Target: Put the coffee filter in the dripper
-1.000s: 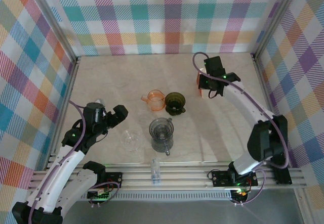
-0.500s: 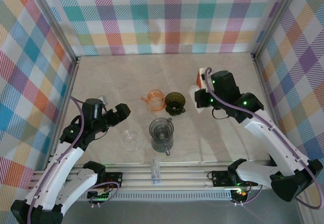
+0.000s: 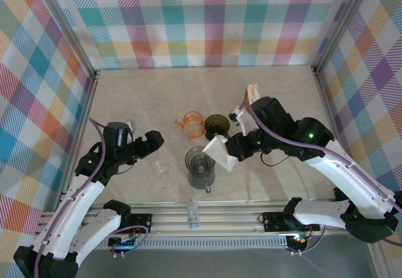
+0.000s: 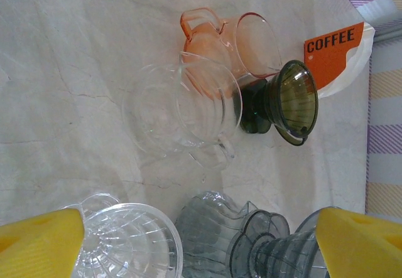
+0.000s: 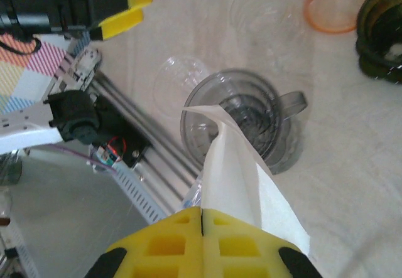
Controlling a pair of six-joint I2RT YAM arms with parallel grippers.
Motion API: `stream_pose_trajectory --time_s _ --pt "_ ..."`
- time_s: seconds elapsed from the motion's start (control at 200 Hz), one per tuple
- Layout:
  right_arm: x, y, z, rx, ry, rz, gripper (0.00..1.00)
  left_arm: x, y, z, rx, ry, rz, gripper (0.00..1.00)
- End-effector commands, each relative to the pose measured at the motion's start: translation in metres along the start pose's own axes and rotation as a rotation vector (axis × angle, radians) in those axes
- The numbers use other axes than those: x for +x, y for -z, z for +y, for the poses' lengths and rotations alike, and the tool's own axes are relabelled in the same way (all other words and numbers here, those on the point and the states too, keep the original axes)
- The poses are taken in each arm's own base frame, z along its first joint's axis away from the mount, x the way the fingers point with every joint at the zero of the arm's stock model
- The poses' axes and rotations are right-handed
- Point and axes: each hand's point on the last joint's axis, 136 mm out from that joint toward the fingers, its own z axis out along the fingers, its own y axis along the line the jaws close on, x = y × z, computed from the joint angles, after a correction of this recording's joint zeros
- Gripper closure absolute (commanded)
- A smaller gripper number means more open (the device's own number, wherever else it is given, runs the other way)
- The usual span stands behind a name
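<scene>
Right gripper (image 5: 202, 218): clenched on the coffee filter (image 5: 235, 177), which I hold aloft. Its long axis points ahead, tip over the grey dripper (image 5: 242, 121) rim, toward the table (image 3: 125, 96) near edge. Left gripper (image 3: 148, 142): released, farther off.

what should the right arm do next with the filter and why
Probably ease the right claw down and toward the middle of the grey dripper: it is shut on the white filter, whose tip hangs at the dripper's rim, not yet inside.
</scene>
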Motion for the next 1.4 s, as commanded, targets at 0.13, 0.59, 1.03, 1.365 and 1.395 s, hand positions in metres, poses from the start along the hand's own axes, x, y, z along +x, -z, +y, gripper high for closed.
stream_pose_trajectory --time_s 0.13,0.59,1.03,1.365,1.395 --pt "0.007 -0.022 -0.001 0.081 -0.039 0.168 1.00 0.004 0.005 -0.011 0.040 -0.039 0.031 0.05" --pt "-0.005 -0.079 0.003 0.151 -0.034 0.300 1.00 0.008 0.008 -0.024 0.103 -0.059 0.059 0.04" --pt "-0.014 -0.121 0.002 0.176 0.009 0.281 0.70 0.011 0.008 -0.029 0.137 -0.054 0.080 0.02" --pt "-0.045 -0.081 -0.010 0.221 0.011 -0.045 0.46 0.016 0.017 -0.055 0.243 -0.050 0.125 0.09" --pt "-0.046 -0.077 -0.012 0.228 0.003 -0.082 0.44 0.016 0.018 -0.059 0.253 -0.055 0.128 0.10"
